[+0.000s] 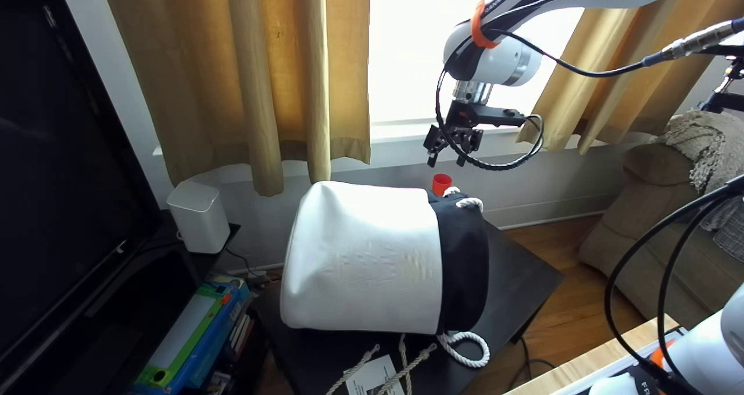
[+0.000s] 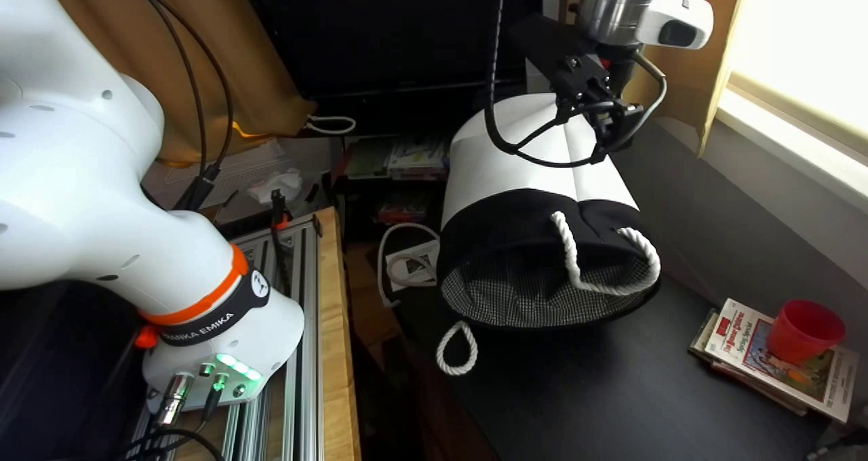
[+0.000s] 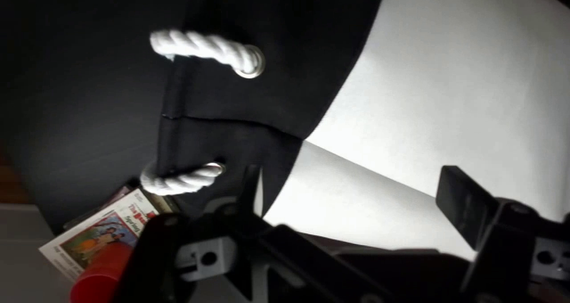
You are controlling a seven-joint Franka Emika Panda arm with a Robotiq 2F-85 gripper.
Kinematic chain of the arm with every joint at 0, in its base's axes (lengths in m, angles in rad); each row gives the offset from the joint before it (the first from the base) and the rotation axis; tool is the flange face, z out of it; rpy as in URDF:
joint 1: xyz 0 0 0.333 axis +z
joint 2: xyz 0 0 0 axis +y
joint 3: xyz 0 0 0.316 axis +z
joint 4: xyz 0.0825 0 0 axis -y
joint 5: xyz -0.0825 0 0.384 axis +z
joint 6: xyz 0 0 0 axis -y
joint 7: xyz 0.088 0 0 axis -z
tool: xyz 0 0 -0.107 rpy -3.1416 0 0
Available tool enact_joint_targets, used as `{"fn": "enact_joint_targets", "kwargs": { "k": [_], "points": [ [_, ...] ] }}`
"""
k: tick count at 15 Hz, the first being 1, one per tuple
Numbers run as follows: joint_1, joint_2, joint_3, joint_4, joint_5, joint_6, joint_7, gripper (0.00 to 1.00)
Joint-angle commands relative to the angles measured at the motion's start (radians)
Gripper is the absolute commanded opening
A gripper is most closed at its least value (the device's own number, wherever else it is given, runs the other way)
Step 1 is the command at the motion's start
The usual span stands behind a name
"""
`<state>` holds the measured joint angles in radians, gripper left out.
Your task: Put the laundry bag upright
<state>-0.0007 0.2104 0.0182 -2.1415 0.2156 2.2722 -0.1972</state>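
On the tabletop (image 2: 610, 393), the laundry bag (image 1: 372, 261) lies on its side, likely light and floppy. My end effector (image 3: 354, 187) is spread and empty; I'd grasp the upper rope handle (image 3: 202, 46).

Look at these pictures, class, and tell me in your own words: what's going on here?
A robot arm is working on a laundry bag that lies on its side on a dark table. Its pincer hangs near the bag with its jaws apart, gripping nothing. So the bag has not yet been stood upright. Nearby, a red cup stands on a few books.
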Motion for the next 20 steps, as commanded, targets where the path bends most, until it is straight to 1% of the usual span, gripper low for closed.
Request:
{"fn": "enact_joint_targets", "kwargs": {
  "k": [1,2,4,5,8,9,14,15,16,20],
  "points": [
    [-0.050,-0.030,-0.057,-0.023,-0.038,-0.057,0.099,1.00],
    [-0.064,-0.029,-0.073,-0.029,-0.041,-0.066,0.112,1.00],
    [-0.093,-0.023,-0.096,-0.026,-0.020,-0.148,0.118,1.00],
    [-0.110,-0.017,-0.101,-0.025,0.004,-0.190,0.099,1.00],
    [-0.143,0.007,-0.117,-0.036,0.034,-0.247,0.074,1.00],
    [-0.130,0.002,-0.112,-0.017,0.002,-0.220,0.083,1.00],
    [-0.141,0.016,-0.115,-0.026,0.013,-0.234,0.081,1.00],
    [-0.139,0.044,-0.119,-0.021,0.006,-0.242,0.108,1.00],
    [-0.140,0.058,-0.117,-0.028,0.010,-0.239,0.105,1.00],
    [-0.168,0.098,-0.096,-0.080,0.115,-0.190,-0.014,1.00]
  ]
}}
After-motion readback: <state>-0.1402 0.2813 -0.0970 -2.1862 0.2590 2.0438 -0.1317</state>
